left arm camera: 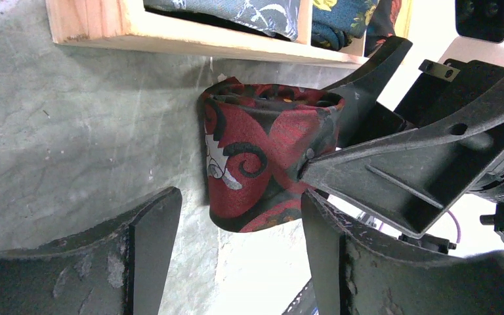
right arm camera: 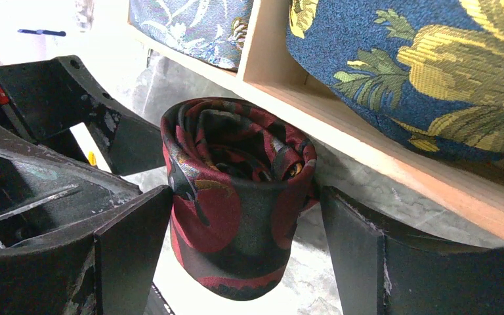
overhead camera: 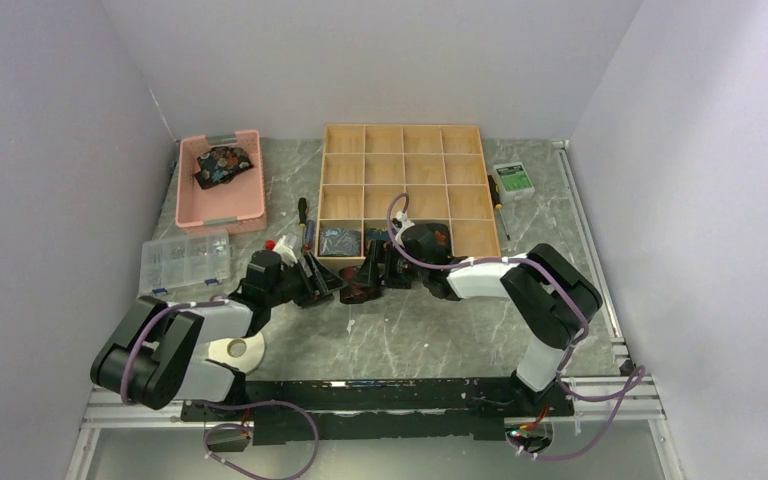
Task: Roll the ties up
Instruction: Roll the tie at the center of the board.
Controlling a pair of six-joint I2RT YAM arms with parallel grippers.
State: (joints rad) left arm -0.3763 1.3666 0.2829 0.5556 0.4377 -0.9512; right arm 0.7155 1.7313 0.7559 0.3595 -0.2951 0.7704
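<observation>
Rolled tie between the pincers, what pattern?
Black and dark-red swirls on the rolled tie; right wrist view.

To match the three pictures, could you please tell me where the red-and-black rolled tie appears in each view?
Top view: the rolled tie sits just below centre, in front of the wooden tray.
Left wrist: centre, under the tray.
Right wrist: lower centre, beside the tray.
Shared landmark: the tray.

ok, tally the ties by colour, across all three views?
red-and-black roll, on the table: 1
grey-blue tie, in the wooden box: 1
dark blue tie with yellow flowers, same box: 1
dark tie with red, same box, partly hidden: 1
dark floral tie, in the pink bin: 1
Total: 5
</observation>
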